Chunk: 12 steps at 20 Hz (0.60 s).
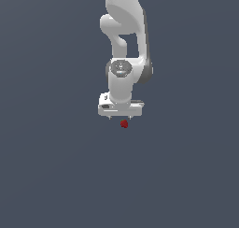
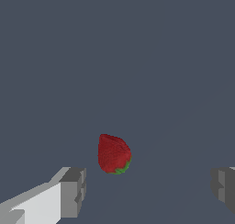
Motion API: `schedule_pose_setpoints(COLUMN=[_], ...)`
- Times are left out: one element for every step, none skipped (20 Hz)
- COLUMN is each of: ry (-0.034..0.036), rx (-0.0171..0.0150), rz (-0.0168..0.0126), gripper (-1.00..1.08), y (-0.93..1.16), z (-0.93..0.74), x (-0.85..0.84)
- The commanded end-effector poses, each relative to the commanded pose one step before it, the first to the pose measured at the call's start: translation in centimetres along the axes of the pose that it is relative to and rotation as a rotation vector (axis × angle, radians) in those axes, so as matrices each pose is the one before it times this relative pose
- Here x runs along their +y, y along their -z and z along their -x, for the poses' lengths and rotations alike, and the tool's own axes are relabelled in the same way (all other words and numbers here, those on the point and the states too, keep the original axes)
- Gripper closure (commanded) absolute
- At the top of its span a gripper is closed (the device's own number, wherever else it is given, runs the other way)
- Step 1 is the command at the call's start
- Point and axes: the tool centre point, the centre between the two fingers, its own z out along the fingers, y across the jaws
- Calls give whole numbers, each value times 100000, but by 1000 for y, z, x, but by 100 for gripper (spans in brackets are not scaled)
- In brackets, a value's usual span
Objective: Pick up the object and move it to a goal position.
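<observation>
The object is a tiny dark red strawberry-like thing lying on the flat grey-blue floor. In the exterior view it sits just below the white gripper, slightly toward that view's right. The gripper points down, and only the stubs of its fingers show there. In the wrist view the strawberry is red with a bit of green at one end. It lies between the two grey fingertips, which stand wide apart and touch nothing. The gripper is open and empty.
The white arm rises from the gripper to the top edge of the exterior view. The plain grey-blue floor fills the rest of both views, and no other object shows on it.
</observation>
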Motion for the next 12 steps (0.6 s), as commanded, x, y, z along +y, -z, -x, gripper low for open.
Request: schedule_pose_setpoints(ry=[-467,-147,-135,-125,-113,-93,-81,-67,-58,-34,0,-34], rx=[844,252,226,206,183,149,129,105,91,52,0,52], rz=[-436,-141,-128,-117,-104,-85,-74,-60,-52,-30,0,-30], gripper=[-92,-92,-92,-92,-92,-92,-92,-92,-92,-92,-92,-92], y=[-1155,-374,-335,-295,-257,-226,-188,-154,-114,-88,-71,7], z=[539,195,182,168,151,133,115,95,75,54,31,13], x=[-816,-262,-234,-206,-179,-157,-131,-107,-79,-61,-49,5])
